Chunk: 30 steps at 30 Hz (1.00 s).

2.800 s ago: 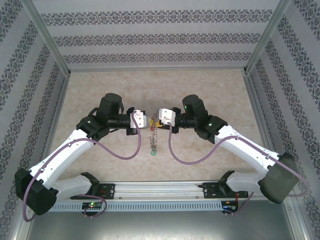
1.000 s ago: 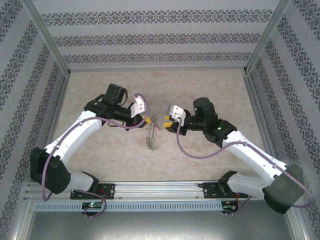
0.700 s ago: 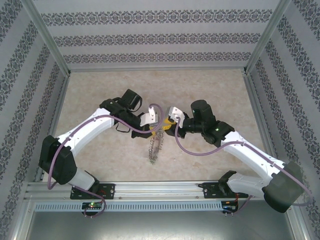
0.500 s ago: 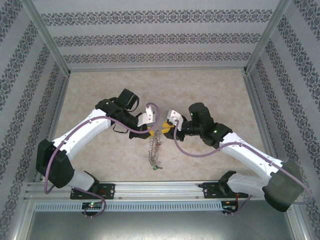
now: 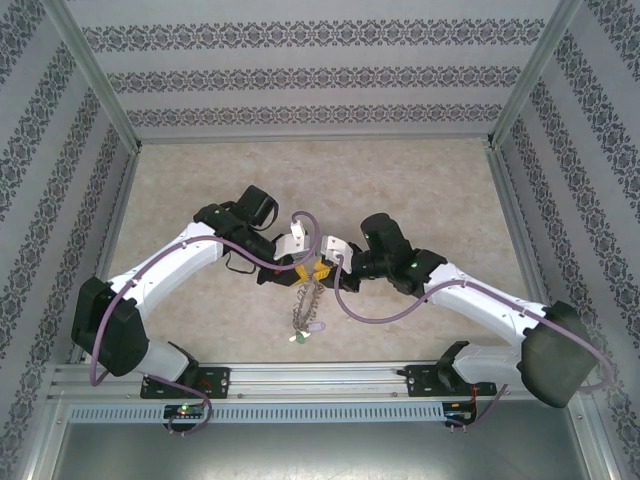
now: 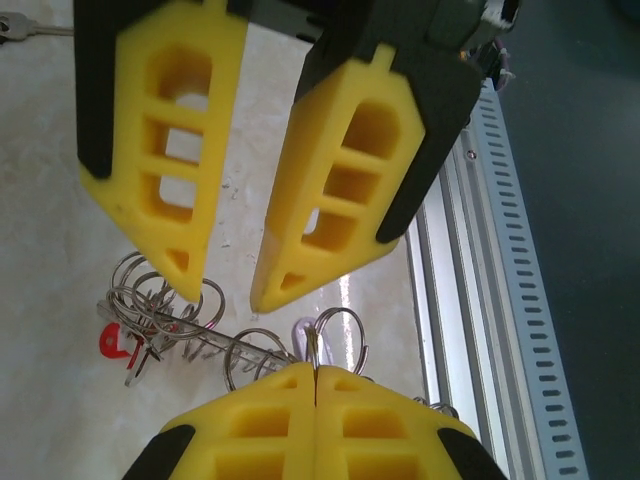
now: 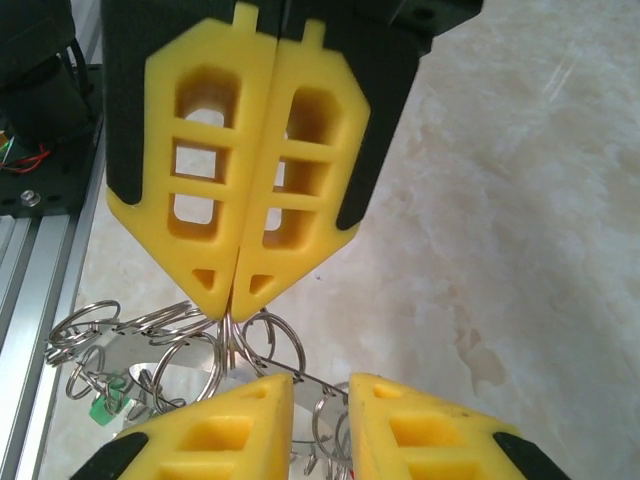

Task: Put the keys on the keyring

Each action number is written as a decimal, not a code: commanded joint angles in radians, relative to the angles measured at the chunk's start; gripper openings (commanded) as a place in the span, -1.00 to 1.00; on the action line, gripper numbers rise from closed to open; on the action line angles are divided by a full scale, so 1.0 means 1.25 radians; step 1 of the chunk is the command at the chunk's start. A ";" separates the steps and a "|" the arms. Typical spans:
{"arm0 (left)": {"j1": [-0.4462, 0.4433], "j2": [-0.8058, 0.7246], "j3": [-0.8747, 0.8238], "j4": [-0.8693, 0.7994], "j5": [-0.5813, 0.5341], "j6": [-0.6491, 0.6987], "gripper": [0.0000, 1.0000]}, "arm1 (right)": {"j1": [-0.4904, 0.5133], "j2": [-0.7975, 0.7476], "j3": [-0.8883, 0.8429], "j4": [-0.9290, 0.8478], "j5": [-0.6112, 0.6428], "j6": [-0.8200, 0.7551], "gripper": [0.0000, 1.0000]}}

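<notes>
"So, which way does the keyring (image 5: 303, 310) run?"

"From above it shows edge-on. Its long axis goes from the two grippers toward the arms' bases."

"And where is it against the hands?"

"The left gripper (image 6: 315, 372) is clamped tight on one wire loop at the rim, and the rest of the ring trails away from its fingertips. The right gripper (image 7: 320, 388) has its jaws apart, with its yellow fingers (image 6: 350, 170) just beside the neighbouring loops."

"What is it made of?"

"Flat clear plastic, fringed all round with thin round wire loops. A key (image 6: 115, 343) with a green plastic head sits among the loops at the end away from the pinch. Beneath is a marbled beige table (image 5: 200, 180)."
</notes>
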 commanded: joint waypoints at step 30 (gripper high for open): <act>0.009 -0.058 -0.064 0.153 -0.016 -0.031 -1.00 | -0.029 -0.016 -0.027 0.074 -0.092 0.013 -0.49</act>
